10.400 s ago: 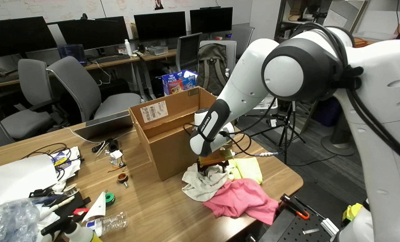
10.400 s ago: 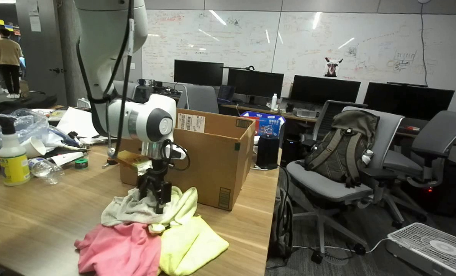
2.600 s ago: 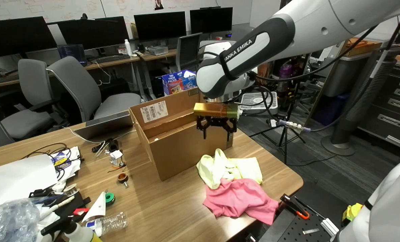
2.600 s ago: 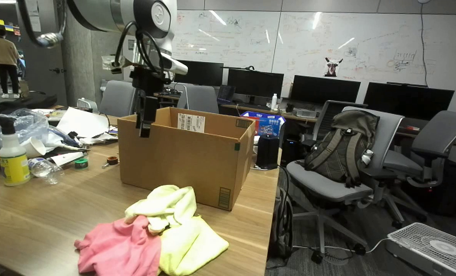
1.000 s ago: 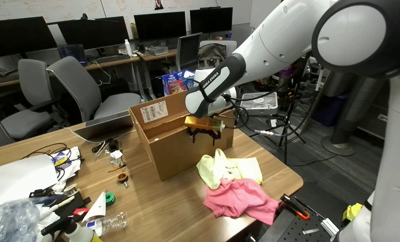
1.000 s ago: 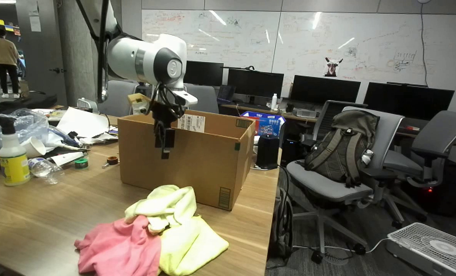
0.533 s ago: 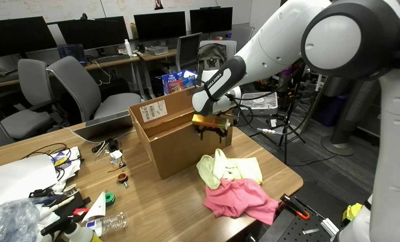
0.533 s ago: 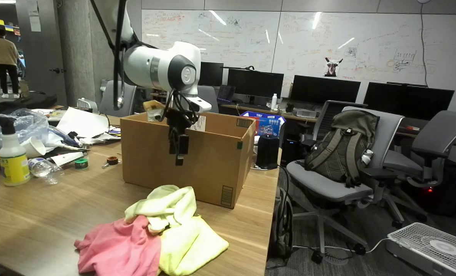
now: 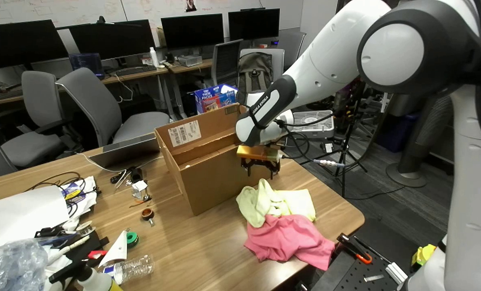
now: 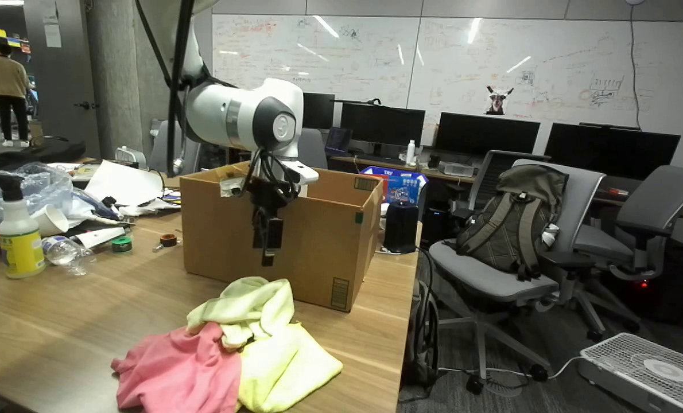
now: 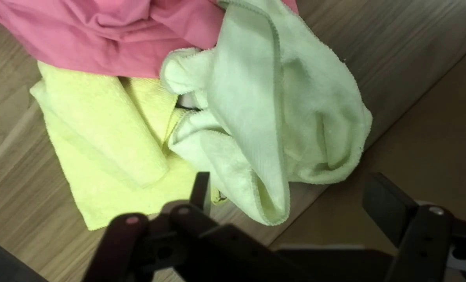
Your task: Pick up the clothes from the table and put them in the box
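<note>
Three of the clothes lie bunched on the table (image 9: 208, 250): a pink garment (image 9: 291, 240), a bright yellow one (image 9: 301, 202) and a pale yellow-green one (image 9: 250, 202). The last rests partly over the others, closest to the cardboard box (image 10: 278, 246). That box stands upright and open-topped behind the pile; a small white spot shows inside, but its floor is hidden. My gripper (image 9: 260, 174) hangs just outside the box's near wall, above the pile and apart from it. In the wrist view the fingers (image 11: 389, 207) are wide apart, nothing between them, the pale cloth's folded end below.
A spray bottle (image 10: 20, 235), a plastic bottle (image 9: 133, 268), green tape (image 9: 132, 239) and a clear plastic bag (image 9: 14, 262) clutter the table's far side from the clothes. A dark flat panel (image 9: 129, 151) leans beside the box. The table's corner (image 9: 359, 220) lies near the clothes.
A greyish cloth under my gripper about ten seconds ago has left the table. Since then my open gripper has risen, then come down beside the box, which shifted slightly. The remaining clothes stayed still lately.
</note>
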`<state>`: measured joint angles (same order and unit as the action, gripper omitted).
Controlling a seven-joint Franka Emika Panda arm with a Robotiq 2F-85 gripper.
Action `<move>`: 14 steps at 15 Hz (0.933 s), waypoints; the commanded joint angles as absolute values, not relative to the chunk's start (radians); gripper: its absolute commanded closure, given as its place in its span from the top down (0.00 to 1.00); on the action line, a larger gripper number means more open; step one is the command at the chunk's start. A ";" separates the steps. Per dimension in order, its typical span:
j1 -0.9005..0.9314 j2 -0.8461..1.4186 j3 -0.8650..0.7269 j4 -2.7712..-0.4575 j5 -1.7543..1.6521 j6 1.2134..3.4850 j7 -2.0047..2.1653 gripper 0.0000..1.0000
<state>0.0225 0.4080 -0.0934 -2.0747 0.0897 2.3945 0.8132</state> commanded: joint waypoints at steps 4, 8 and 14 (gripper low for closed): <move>0.010 0.394 -0.095 -2.123 0.105 2.421 0.737 1.00; 0.009 0.402 -0.091 -2.147 0.107 2.423 0.693 1.00; 0.032 0.463 -0.095 -2.133 0.080 2.438 0.645 1.00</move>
<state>0.0155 0.4299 -0.0916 -2.1506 0.0899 2.4053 0.6776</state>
